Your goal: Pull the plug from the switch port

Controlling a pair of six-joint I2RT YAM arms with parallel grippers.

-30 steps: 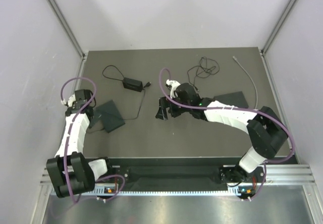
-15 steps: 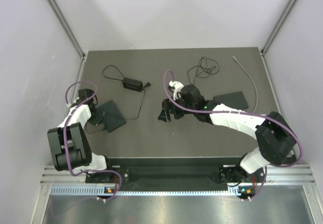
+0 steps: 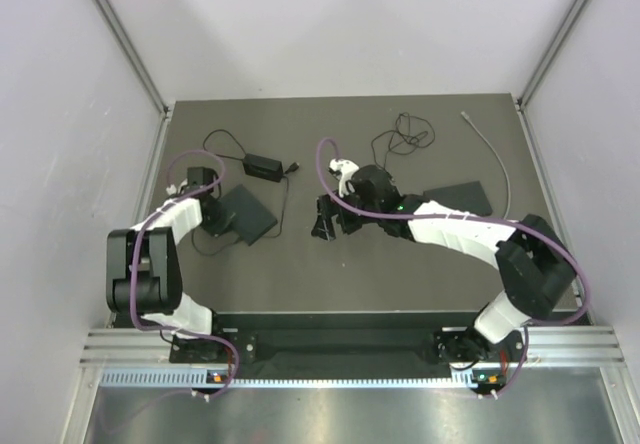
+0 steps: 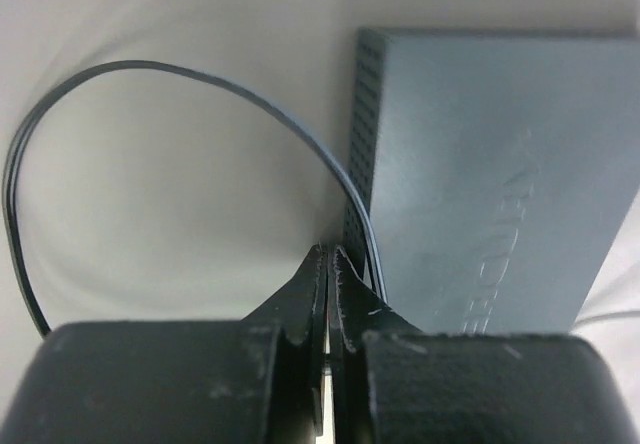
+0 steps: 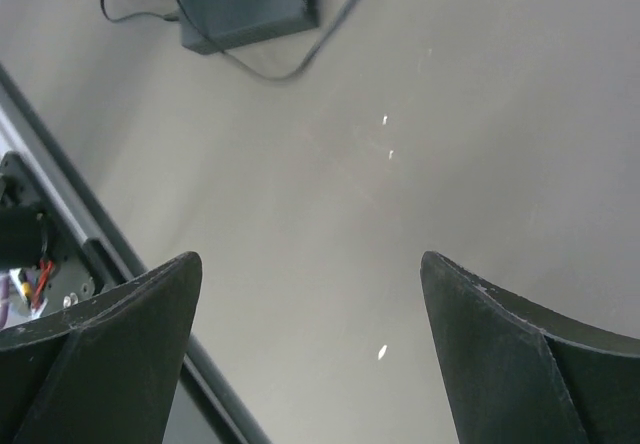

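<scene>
Beside the switch (image 4: 480,194), left end effector (image 4: 328,253)

The left pincer (image 4: 329,256) hides the plug where cable (image 4: 140,63) meets switch (image 4: 480,184); the switch's right corner is cut off.

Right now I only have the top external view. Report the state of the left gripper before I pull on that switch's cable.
Observer: In the left wrist view the left gripper is shut, with nothing visible between its fingers.
Operator: Locate the cable for me.
Observer: The thin black cable loops round and comes down just right of the fingertips, along the vented side of the network switch. Its end is hidden behind a finger.
Operator: Give me the right side.
Observer: The right gripper is wide open over bare mat, holding nothing.
</scene>
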